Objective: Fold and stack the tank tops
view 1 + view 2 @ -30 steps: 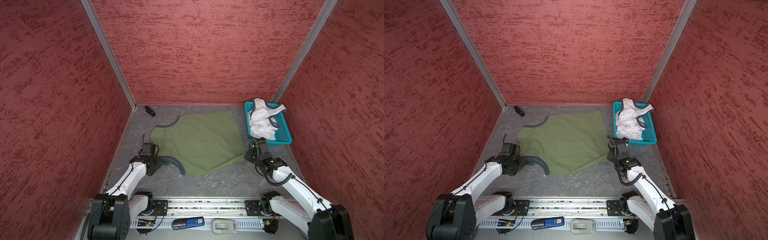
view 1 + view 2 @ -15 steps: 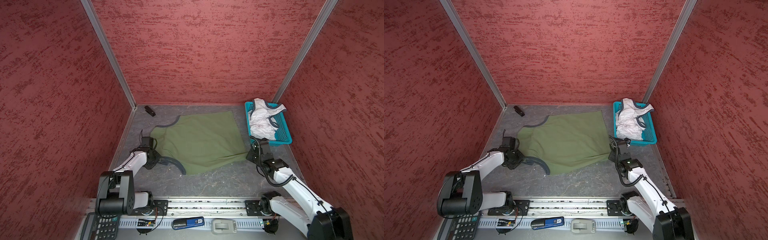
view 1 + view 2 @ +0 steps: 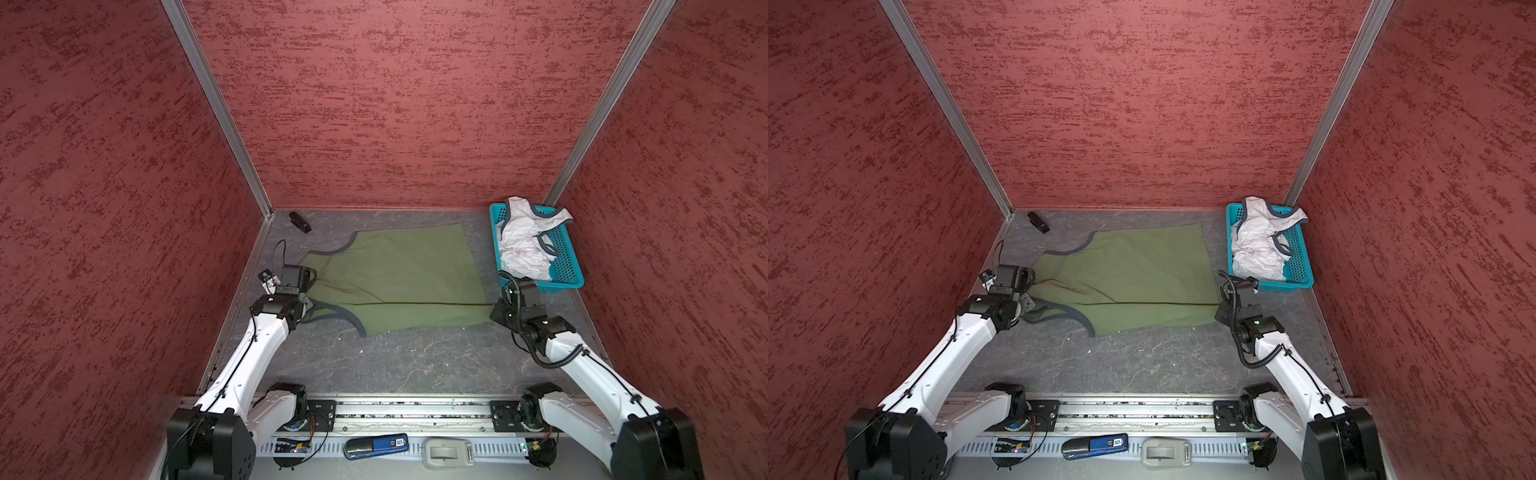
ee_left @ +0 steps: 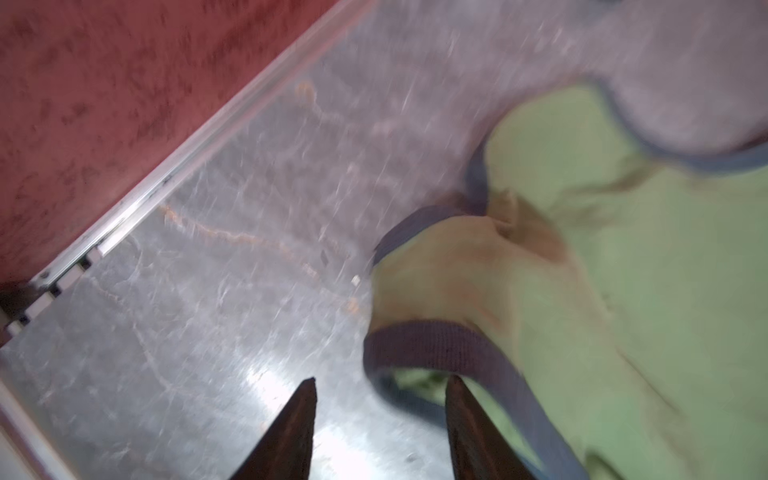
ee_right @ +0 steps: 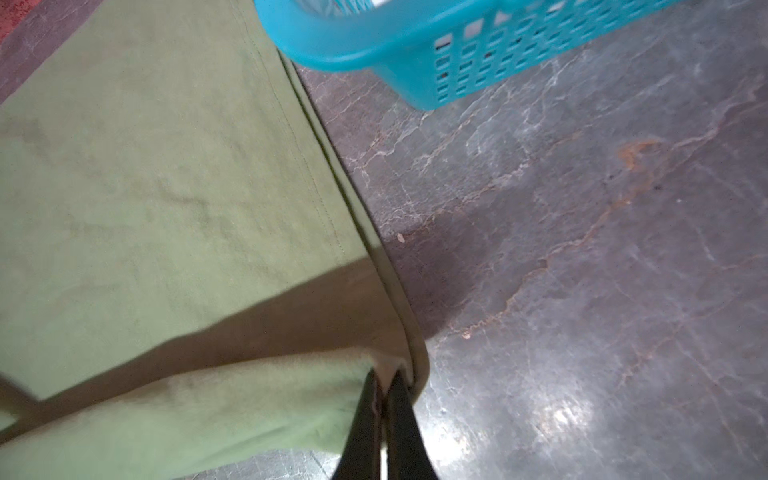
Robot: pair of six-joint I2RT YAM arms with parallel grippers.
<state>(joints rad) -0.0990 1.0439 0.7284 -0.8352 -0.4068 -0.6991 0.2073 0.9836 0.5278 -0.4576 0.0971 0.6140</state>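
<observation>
Several secs ago the left claw (image 4: pixel 381 380) let go: its jaws now stand apart w/ nothing between them. The near long side of the olive green tank top (image 3: pixel 399 270) now shows a straight crease. The right claw (image 5: pixel 384 386) is pinched tight on the hem corner (image 5: pixel 365 365), holding it up off the grey table (image 3: pixel 415 365).

The green top lies mid-table, neck end toward the left claw, hem end near the turquoise basket (image 3: pixel 561 286). The white tank top (image 3: pixel 523 245) sits crumpled in that basket. A grey-trimmed strap (image 4: pixel 436 336) lies right at the left claw's tips; too blurred to tell if it touches.

Cloth looks light, soft, floppy; prob sags and drags if held at one pt. Best grabbed at trim/hem edges, both ends at once.
</observation>
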